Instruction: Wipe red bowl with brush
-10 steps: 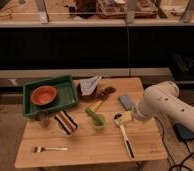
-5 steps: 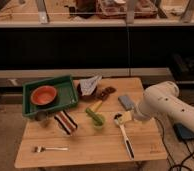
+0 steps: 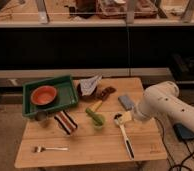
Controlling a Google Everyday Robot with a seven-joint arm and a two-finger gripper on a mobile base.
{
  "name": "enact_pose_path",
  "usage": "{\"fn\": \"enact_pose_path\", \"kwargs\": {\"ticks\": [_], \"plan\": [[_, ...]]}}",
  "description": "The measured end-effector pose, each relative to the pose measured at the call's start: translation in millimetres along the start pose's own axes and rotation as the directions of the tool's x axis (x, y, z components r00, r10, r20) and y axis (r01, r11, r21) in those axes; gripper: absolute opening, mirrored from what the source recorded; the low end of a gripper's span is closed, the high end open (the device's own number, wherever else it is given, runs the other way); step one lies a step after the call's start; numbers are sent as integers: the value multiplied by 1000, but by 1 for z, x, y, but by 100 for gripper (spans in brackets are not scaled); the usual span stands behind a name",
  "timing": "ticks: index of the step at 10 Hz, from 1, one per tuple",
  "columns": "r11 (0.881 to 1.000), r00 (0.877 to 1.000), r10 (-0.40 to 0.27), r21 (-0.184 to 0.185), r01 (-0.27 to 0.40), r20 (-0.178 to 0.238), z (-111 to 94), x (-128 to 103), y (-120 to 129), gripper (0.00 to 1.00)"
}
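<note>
We log the white arm's gripper over the right side of the pale wooden bench, at the head end of the long slim white-handled dish brush; we cannot tell how the jaws stand. The round, shallow orange-red bowl sits in the green plastic tray at the left rear corner, well apart from the jaws. The brush's black end lies near the front edge, with bare wood between it and the small metal fork.

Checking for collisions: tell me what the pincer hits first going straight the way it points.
Probably the brush, whose head lies below the pincer, which is well clear of the table; depth is unclear.
</note>
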Motion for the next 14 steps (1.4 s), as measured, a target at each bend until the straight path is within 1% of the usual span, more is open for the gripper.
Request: {"fn": "enact_pose_path", "kwargs": {"ticks": [2,4,6,7,8,9,11,13,14], "plan": [[1000,1000,0,0,0,2,1,0,0,74],[1000,1000,-2,-31,2,5,7,-9,-5,74],[998,1000,-1,-66,2,15,13,-34,-2,74],[996,1000,-7,-84,9,24,23,-56,0,74],[996,999,-11,-91,14,31,31,-69,0,74],[996,999,-13,-91,16,42,45,-84,4,74],[995,998,-18,-96,24,59,71,-96,15,74],[995,997,-23,-100,29,67,88,-102,19,74],[994,998,-28,-108,35,64,90,-103,19,74]]}}
